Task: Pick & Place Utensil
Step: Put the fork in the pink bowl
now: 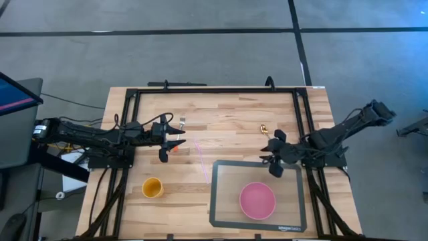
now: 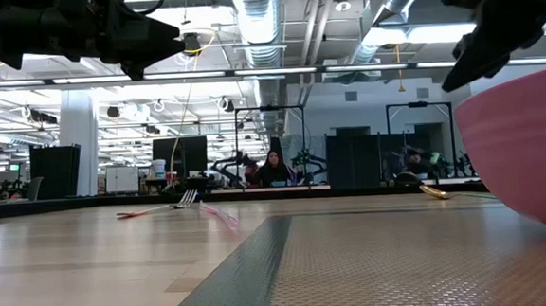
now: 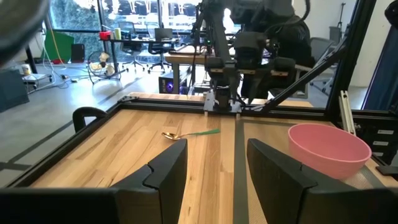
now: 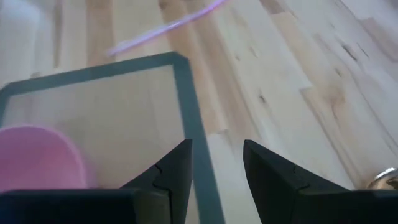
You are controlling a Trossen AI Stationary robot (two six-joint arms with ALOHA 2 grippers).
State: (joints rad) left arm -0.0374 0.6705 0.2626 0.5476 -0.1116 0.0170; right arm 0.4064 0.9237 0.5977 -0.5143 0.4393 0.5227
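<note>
1. This is a robotics lab set in a big open industrial hall.
2. Exposed ducts (image 2: 263, 21) and pipes run across the bare ceiling, with strip lights between them.
3. The wooden table (image 1: 221, 120) stands on a grey concrete floor (image 1: 200, 47), boxed in by a black metal frame (image 1: 214, 90) that carries the arms.
4. Beyond the table there are more dark frames and monitors (image 2: 180, 155), and a person (image 2: 274, 169) sits at a desk.
5. Office chairs (image 3: 134, 46) and loose cables lie by large windows.
</note>
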